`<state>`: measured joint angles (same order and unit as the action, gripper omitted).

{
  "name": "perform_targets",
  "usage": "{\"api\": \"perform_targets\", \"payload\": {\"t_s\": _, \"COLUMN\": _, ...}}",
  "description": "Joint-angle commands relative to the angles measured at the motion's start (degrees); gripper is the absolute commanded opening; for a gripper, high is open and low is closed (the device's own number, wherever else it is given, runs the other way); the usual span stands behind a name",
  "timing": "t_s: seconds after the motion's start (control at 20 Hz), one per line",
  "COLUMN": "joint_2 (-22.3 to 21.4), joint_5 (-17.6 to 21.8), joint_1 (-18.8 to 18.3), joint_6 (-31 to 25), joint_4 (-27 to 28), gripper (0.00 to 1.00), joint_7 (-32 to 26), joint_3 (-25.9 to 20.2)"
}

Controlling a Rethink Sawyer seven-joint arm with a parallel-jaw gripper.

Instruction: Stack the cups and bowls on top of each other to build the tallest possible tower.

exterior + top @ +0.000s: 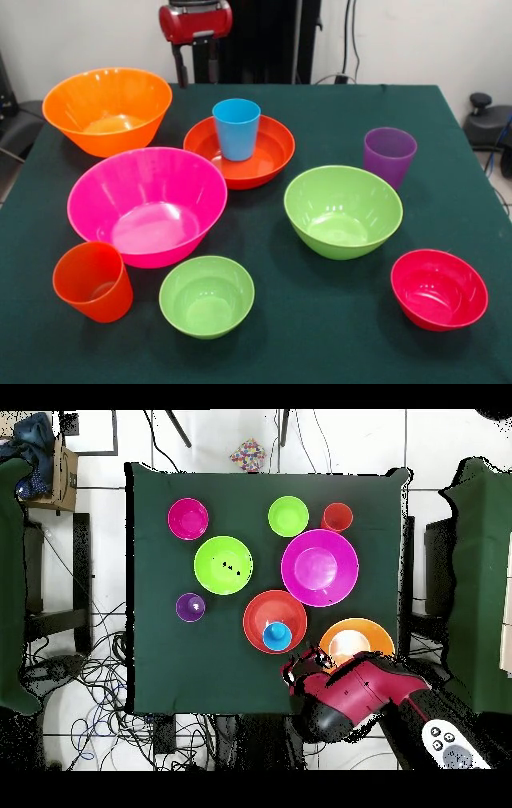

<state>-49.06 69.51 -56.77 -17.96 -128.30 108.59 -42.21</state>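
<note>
A blue cup (pixel 236 128) (pixel 277 635) stands upright inside the shallow red-orange bowl (pixel 272 152) (pixel 258 609); nothing else is stacked. Around it, each apart on the green cloth, sit the large orange bowl (pixel 106 108) (pixel 356 642), large pink bowl (pixel 148 204) (pixel 319 567), medium lime bowl (pixel 342 210) (pixel 223 565), small lime bowl (pixel 206 296) (pixel 288 516), crimson bowl (pixel 438 288) (pixel 188 518), orange cup (pixel 94 282) (pixel 337 516) and purple cup (pixel 389 156) (pixel 190 607). My gripper (pixel 198 80) hangs open and empty at the table's far edge, behind the blue cup.
The green-covered table (pixel 320 344) (pixel 160 664) ends close behind the orange bowl. The red arm (pixel 345 689) reaches over the table edge beside that bowl. Cables lie on the floor (pixel 90 684) off the table; other green-covered tables flank it.
</note>
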Motion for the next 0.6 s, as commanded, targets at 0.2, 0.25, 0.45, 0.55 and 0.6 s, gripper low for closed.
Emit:
{"api": "perform_targets", "payload": {"t_s": 0.2, "joint_2": 0.66, "joint_5": -1.33, "joint_1": -4.23, "joint_6": -2.5, "joint_4": 1.38, "gripper": 1.0, "joint_7": -11.33, "joint_3": -3.29}}
{"api": "perform_targets", "payload": {"t_s": 0.25, "joint_2": 0.8, "joint_5": -1.24, "joint_1": -4.55, "joint_6": -2.65, "joint_4": 1.44, "gripper": 1.0, "joint_7": -11.6, "joint_3": -3.46}}
{"api": "perform_targets", "payload": {"t_s": 0.45, "joint_2": 0.5, "joint_5": -2.58, "joint_1": -5.99, "joint_6": -3.75, "joint_4": 1.23, "gripper": 1.0, "joint_7": -13.26, "joint_3": -5.2}}
{"api": "perform_targets", "payload": {"t_s": 0.55, "joint_2": 0.51, "joint_5": -2.58, "joint_1": -6.47, "joint_6": -3.92, "joint_4": 1.09, "gripper": 1.0, "joint_7": -13.5, "joint_3": -5.61}}
{"api": "perform_targets", "payload": {"t_s": 0.6, "joint_2": 0.6, "joint_5": -2.26, "joint_1": -6.59, "joint_6": -3.88, "joint_4": 1.07, "gripper": 1.0, "joint_7": -13.38, "joint_3": -5.6}}
